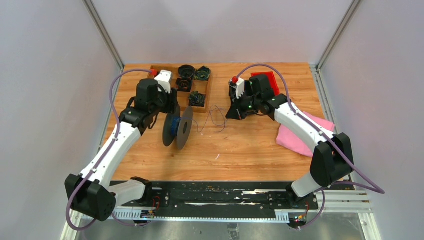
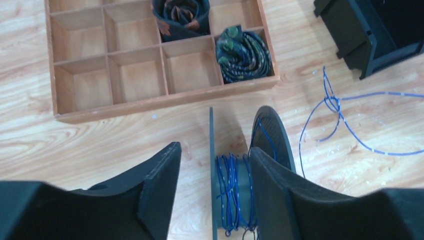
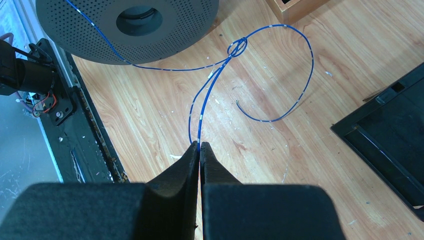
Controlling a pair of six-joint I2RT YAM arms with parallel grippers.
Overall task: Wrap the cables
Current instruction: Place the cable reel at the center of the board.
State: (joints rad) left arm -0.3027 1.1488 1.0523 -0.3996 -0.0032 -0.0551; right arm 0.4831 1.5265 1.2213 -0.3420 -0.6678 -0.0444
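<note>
Though slack, cables [image 3: 237,49] in pinch of right claw [image 3: 200,148].

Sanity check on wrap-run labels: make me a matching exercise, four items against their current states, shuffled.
Items:
1. left gripper
2. right gripper
3. spool
4. pink cloth

States:
A. shut on the blue cable
B. standing on edge
C. open, astride a spool flange
D. lying at the scene's right

Pairs: 1-C, 2-A, 3-B, 4-D
</note>
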